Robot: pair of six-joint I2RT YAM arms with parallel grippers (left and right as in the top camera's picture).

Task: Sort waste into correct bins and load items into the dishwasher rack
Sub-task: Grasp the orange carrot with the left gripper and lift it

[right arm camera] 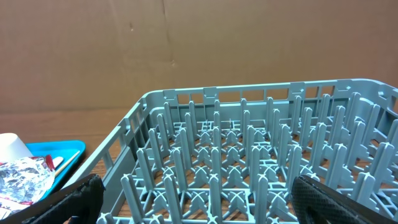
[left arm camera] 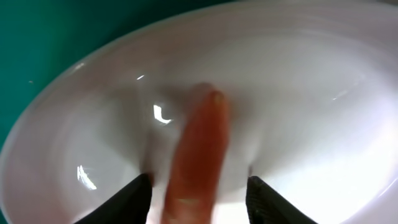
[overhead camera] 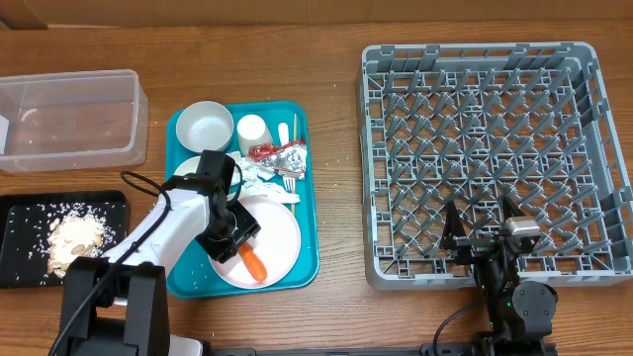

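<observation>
An orange carrot (overhead camera: 255, 263) lies on the pale pink plate (overhead camera: 280, 235) at the near end of the teal tray (overhead camera: 308, 247). My left gripper (overhead camera: 242, 247) is down over it. In the left wrist view the carrot (left arm camera: 202, 146) runs up between the two black fingers (left arm camera: 134, 202) on the plate (left arm camera: 298, 93), with a gap on each side, so the left gripper (left arm camera: 200, 199) is open. My right gripper (overhead camera: 482, 232) hangs open over the near edge of the grey dishwasher rack (overhead camera: 475, 51) with nothing in it; its wrist view shows the right gripper (right arm camera: 196, 190) above the rack's pegs (right arm camera: 217, 92).
The far half of the tray holds a white bowl (overhead camera: 206, 127), a cup (overhead camera: 252, 131), a wooden stick (overhead camera: 293, 133), foil and red wrapper (overhead camera: 282, 155) and napkins (overhead camera: 259, 176). A clear tub (overhead camera: 69, 119) sits far left. A black tray (overhead camera: 20, 213) holds rice scraps (overhead camera: 74, 237).
</observation>
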